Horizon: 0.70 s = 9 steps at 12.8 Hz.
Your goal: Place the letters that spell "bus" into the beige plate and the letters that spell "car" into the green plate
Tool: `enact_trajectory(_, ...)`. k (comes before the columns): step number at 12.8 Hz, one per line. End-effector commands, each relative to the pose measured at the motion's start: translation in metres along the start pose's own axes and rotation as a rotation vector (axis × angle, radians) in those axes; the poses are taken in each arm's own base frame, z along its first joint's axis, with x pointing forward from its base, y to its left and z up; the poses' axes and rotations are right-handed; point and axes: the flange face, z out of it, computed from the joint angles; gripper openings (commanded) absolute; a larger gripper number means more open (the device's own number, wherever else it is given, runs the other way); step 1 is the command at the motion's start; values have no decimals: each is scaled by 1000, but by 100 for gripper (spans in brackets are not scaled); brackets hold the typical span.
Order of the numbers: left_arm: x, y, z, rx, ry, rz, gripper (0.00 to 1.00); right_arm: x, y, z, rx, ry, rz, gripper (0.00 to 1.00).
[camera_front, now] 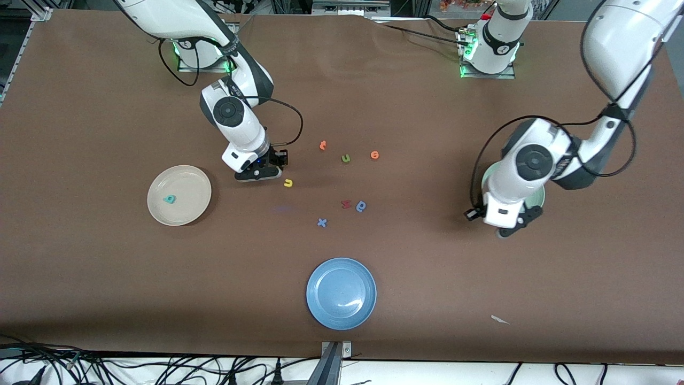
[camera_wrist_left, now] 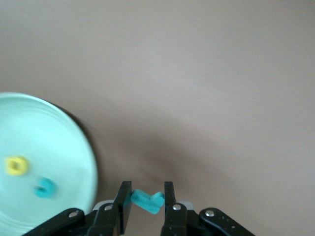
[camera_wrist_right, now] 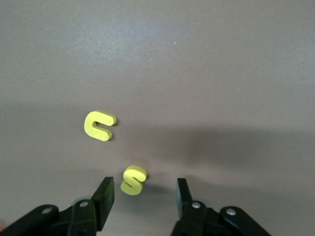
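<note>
My left gripper (camera_wrist_left: pixel 147 195) is shut on a teal letter "r" (camera_wrist_left: pixel 148 200) and hangs over the brown table just off the rim of the green plate (camera_wrist_left: pixel 44 147). A yellow "a" (camera_wrist_left: pixel 15 165) and a teal "c" (camera_wrist_left: pixel 45 188) lie in that plate. In the front view the left gripper (camera_front: pixel 504 231) covers most of the green plate (camera_front: pixel 538 199). My right gripper (camera_wrist_right: pixel 145 189) is open and low over the table, with the yellow "s" (camera_wrist_right: pixel 133 180) between its fingers and untouched. The yellow "u" (camera_wrist_right: pixel 99 125) lies close by. The beige plate (camera_front: pixel 187 182) holds the teal "b" (camera_front: pixel 170 199).
A blue plate (camera_front: pixel 341 293) sits near the front camera's edge. Stray letters lie mid-table: two orange (camera_front: pixel 323 145) (camera_front: pixel 374 155), a green u-shape (camera_front: pixel 346 158), a red one (camera_front: pixel 346 203), a blue a-like one (camera_front: pixel 361 206) and a blue x (camera_front: pixel 321 222). A white scrap (camera_front: pixel 499 319) lies toward the left arm's end.
</note>
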Motion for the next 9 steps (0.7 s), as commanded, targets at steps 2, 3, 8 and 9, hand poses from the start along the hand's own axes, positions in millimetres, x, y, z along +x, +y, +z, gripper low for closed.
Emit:
enact_trajectory(2, 22, -56, 12, 99, -87, 136, 16, -6, -10, 11, 12, 9, 5, 59)
enact_trajectory(3, 24, -66, 17, 121, -118, 162, 16, -6, -9, 12, 11, 7, 5, 59)
enact_trajectory(8, 24, -94, 47, 151, -220, 210, 25, -7, -9, 18, 11, 6, 0, 51)
enact_trajectory(9, 22, -93, 48, 152, -224, 214, 38, -7, -9, 18, 12, 7, 0, 49)
